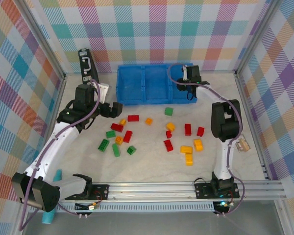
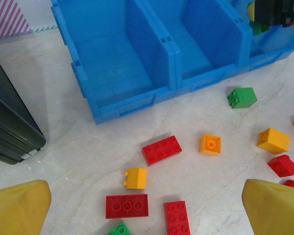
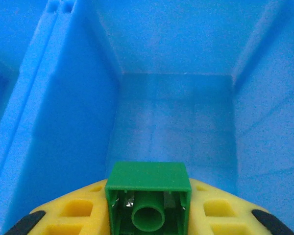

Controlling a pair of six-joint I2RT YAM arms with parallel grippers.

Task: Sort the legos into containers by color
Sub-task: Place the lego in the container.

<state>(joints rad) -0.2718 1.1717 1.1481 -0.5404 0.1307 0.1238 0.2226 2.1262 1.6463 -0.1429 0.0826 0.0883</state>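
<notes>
The long blue bin [image 1: 152, 84] stands at the back with three square compartments. My right gripper [image 1: 187, 81] hangs over the right compartment [image 3: 171, 117] and is shut on a small green brick [image 3: 148, 182] held between its yellow fingers [image 3: 73, 213]. That compartment's floor is bare. Red, green, yellow and orange legos lie scattered on the table in front of the bin. My left gripper [image 1: 117, 108] hovers open above a red brick [image 2: 161, 149], a yellow brick [image 2: 136, 178] and another red brick [image 2: 127, 205], with its yellow fingers [image 2: 19, 208] spread wide. The left compartment [image 2: 115, 63] and the middle one are bare.
A black case [image 1: 86, 63] lies at the back left beside the bin. A green brick [image 2: 242, 97] and an orange brick [image 2: 210, 144] sit close to the bin's front wall. Metal frame rails edge the table. A light blue object [image 1: 57, 175] lies near the left arm's base.
</notes>
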